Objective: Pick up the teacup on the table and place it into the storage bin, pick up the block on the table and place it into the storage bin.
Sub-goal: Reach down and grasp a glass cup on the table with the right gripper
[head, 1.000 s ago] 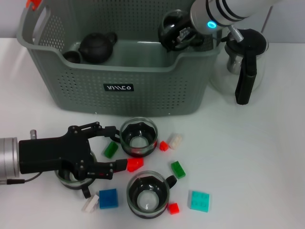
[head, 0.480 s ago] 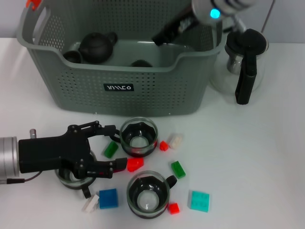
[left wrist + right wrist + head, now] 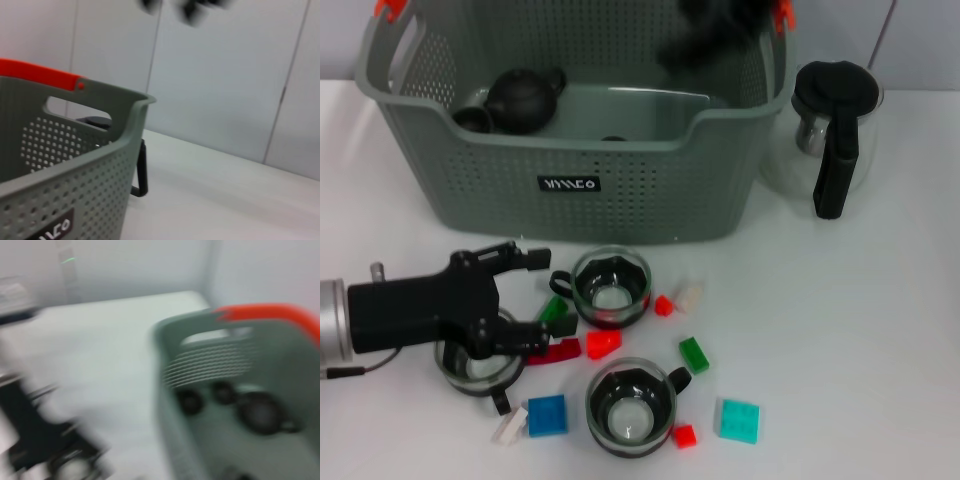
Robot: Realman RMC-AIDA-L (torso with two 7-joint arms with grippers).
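Note:
Three glass teacups with black bases stand on the white table [image 3: 880, 330]: one [image 3: 610, 288] in front of the storage bin, one [image 3: 631, 408] nearer me, and one [image 3: 475, 368] partly under my left arm. My left gripper [image 3: 542, 298] is open low over the table, and a green block [image 3: 556, 309] lies below its fingertips without being gripped. Two red blocks [image 3: 603, 343] [image 3: 557, 350] lie below its near finger. The grey-green storage bin [image 3: 620, 185] holds a black teapot [image 3: 525, 98] and small dark cups. My right gripper [image 3: 720, 30] is a dark blur above the bin's right end.
A glass jug with a black handle [image 3: 832, 130] stands to the right of the bin. Loose blocks lie around the cups: green [image 3: 694, 354], teal [image 3: 738, 420], blue [image 3: 547, 415], white [image 3: 688, 296] and small red ones. The left wrist view shows the bin's wall [image 3: 60, 190] and its orange clip [image 3: 40, 75].
My right arm has let a dark cup drop into the bin and swung up, out over its right end. My left gripper has shifted a little to the left, still open.

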